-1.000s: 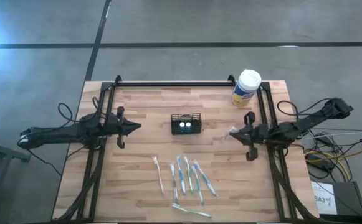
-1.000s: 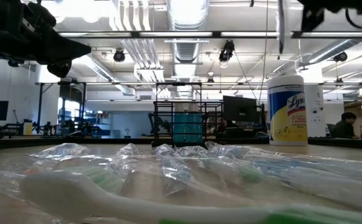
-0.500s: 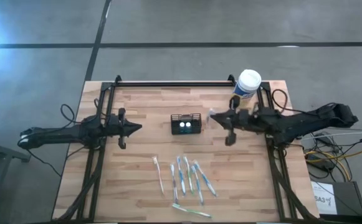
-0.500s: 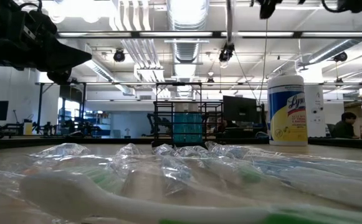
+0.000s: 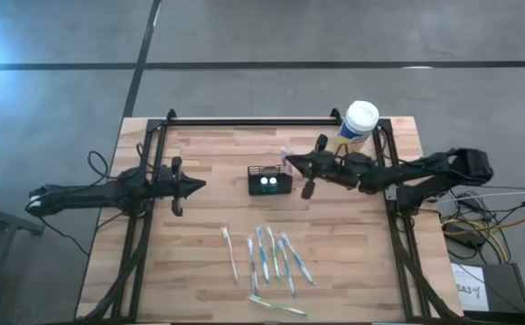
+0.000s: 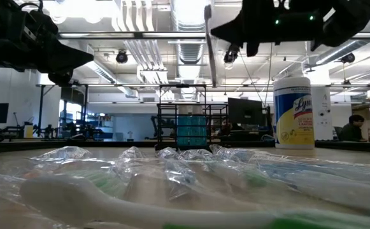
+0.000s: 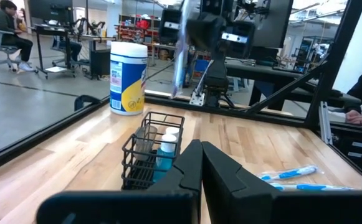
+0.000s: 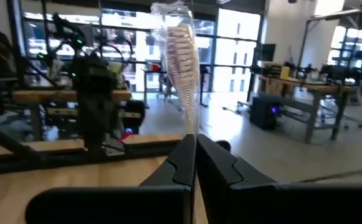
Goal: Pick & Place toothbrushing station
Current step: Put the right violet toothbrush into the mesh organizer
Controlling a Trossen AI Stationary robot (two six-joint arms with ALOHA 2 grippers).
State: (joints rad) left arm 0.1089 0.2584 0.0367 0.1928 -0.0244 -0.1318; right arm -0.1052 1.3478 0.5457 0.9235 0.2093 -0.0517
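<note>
The black slatted caddy [image 5: 270, 180] stands on its base mid-table, with blue and white items inside; it also shows in the left wrist view [image 7: 152, 152] and the low view [image 6: 191, 117]. My right gripper [image 5: 288, 162] is up in the air by the caddy's far right corner, shut on a clear-wrapped toothbrush [image 8: 179, 56], which also shows in the low view [image 6: 210, 57]. My left gripper [image 5: 197, 185] is shut and empty, left of the caddy. Several wrapped toothbrushes [image 5: 269, 257] lie flat near the table's front. My right gripper pinches the wrapped toothbrush's shaft [image 8: 191, 127] between its two shut fingers. The fingers come about level from the table's right and lie across the toothbrush. The toothbrush stands roughly upright, its bristle end [image 8: 176, 37] away from the fingers, lifted clear of table and caddy.
A yellow canister with a white lid [image 5: 357, 126] stands at the far right corner, close behind my right arm. A black rail [image 5: 253, 120] runs along the far edge. Bare wood lies between the caddy and the loose toothbrushes. People sit in the room beyond.
My right gripper has gone toward the table's left and far edge, from the right side to the caddy's far right corner, carrying the wrapped toothbrush upright and clear of the table. It has stayed shut on it.
</note>
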